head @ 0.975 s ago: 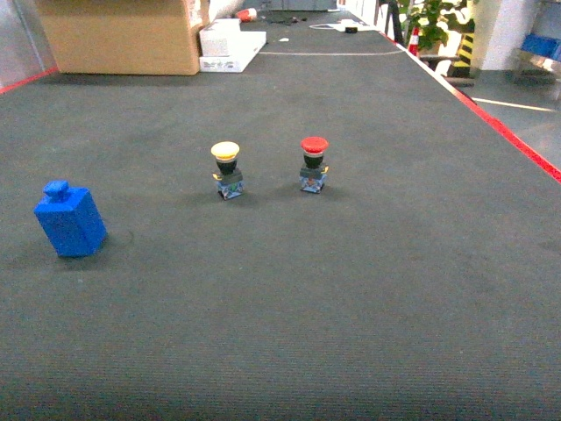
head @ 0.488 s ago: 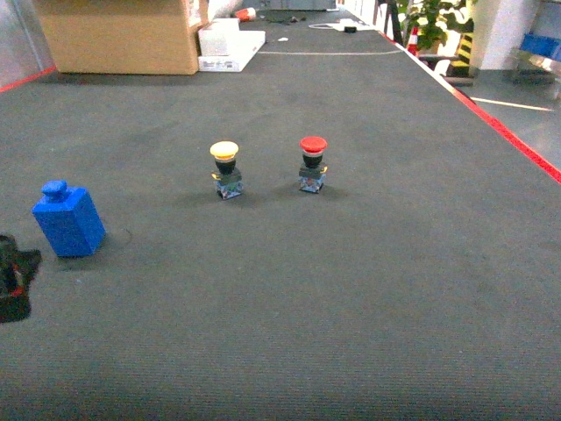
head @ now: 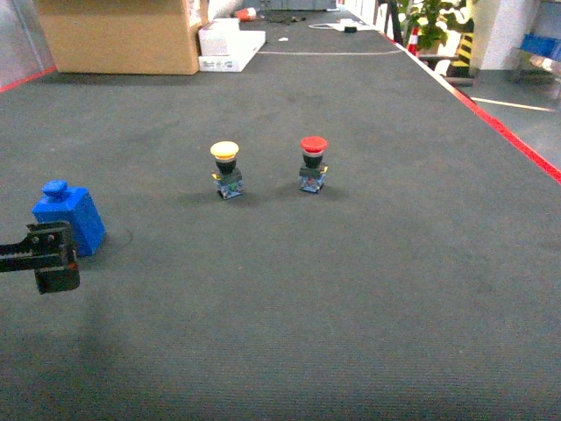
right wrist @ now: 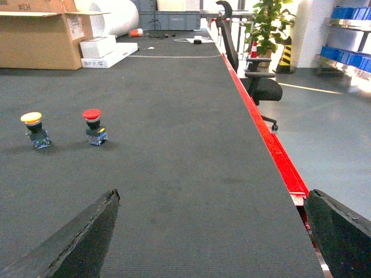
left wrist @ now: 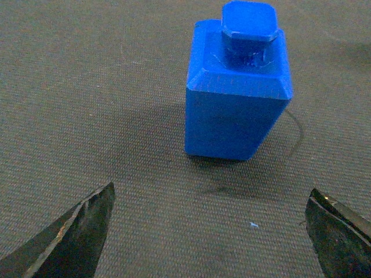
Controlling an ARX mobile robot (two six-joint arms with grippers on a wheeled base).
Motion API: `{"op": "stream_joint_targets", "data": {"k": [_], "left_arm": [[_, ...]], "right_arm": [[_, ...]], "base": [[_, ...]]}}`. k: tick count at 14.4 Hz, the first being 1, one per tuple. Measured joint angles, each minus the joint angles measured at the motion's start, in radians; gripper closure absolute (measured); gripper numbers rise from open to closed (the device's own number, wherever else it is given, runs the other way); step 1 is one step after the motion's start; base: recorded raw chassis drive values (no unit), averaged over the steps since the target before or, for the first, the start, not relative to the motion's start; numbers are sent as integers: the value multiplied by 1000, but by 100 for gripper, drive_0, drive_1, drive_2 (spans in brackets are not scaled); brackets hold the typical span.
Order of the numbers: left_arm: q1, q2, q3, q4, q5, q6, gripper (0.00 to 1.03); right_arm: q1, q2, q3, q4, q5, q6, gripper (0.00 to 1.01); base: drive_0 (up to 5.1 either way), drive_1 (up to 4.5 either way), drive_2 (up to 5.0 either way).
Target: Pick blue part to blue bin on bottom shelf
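Since the earlier frame, the left gripper (head: 53, 257) has been brought in from the left edge, jaws spread wide, just short of the blue part (head: 70, 217). That blocky, knob-topped piece is seen upright on the dark ribbed mat (head: 351, 289), left of two buttons (head: 225, 169). The right gripper (right wrist: 214, 243) is held wide open over the mat, beside a red edge strip (right wrist: 272, 145), with a cardboard box (head: 118, 35) at the far end.

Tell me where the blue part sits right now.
In the head view the blue part stands upright on the dark mat at far left, left of the yellow-capped button, just beyond the open left gripper.
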Motion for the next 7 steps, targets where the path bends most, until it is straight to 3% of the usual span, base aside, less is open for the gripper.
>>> {"op": "stream_joint_targets", "data": {"k": [5,7], "left_arm": [[0,129,181,-23,-4,27,5],[0,186,238,-16,-41,23,5]], "right_arm": [[0,0,0,0,0,0,3],[0,0,0,0,0,0,3]], "base": [[0,0,0],[0,0,0]]}}
